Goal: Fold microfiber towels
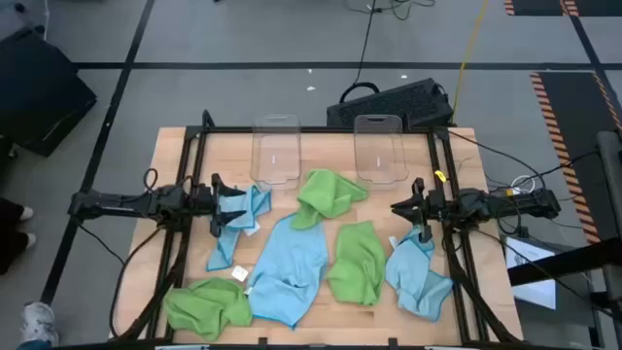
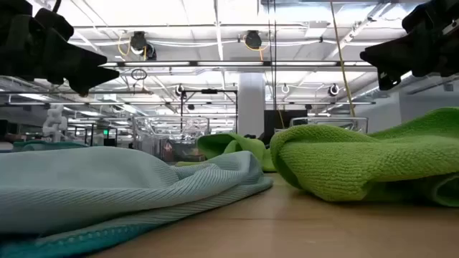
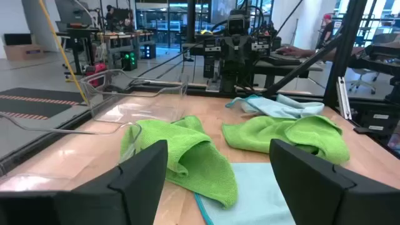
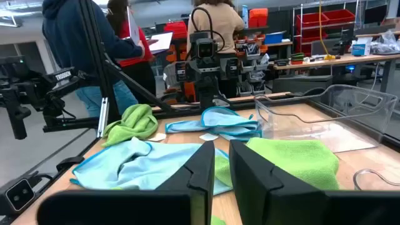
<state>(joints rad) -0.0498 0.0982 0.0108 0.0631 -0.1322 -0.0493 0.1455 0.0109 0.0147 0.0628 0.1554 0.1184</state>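
Several microfiber towels lie crumpled on the wooden table [image 1: 194,146]. Lime green ones lie at the far middle [image 1: 330,194], near middle [image 1: 358,261] and near left [image 1: 207,306]. Light blue ones lie in the middle [image 1: 287,267], at the left [image 1: 243,212] and at the right [image 1: 418,274]. My left gripper [image 1: 229,204] [image 3: 219,181] is open and empty, raised over the left blue towel. My right gripper [image 1: 403,208] [image 4: 222,169] has its fingers almost together with nothing between them, raised above the right blue towel's far edge.
Two clear plastic bins [image 1: 276,148] [image 1: 379,146] stand at the table's far edge. A black keyboard-like object [image 1: 394,102] lies on the floor beyond them. The black frame rails [image 1: 185,194] [image 1: 449,194] run along both sides. People stand behind the left arm in the right wrist view [image 4: 81,37].
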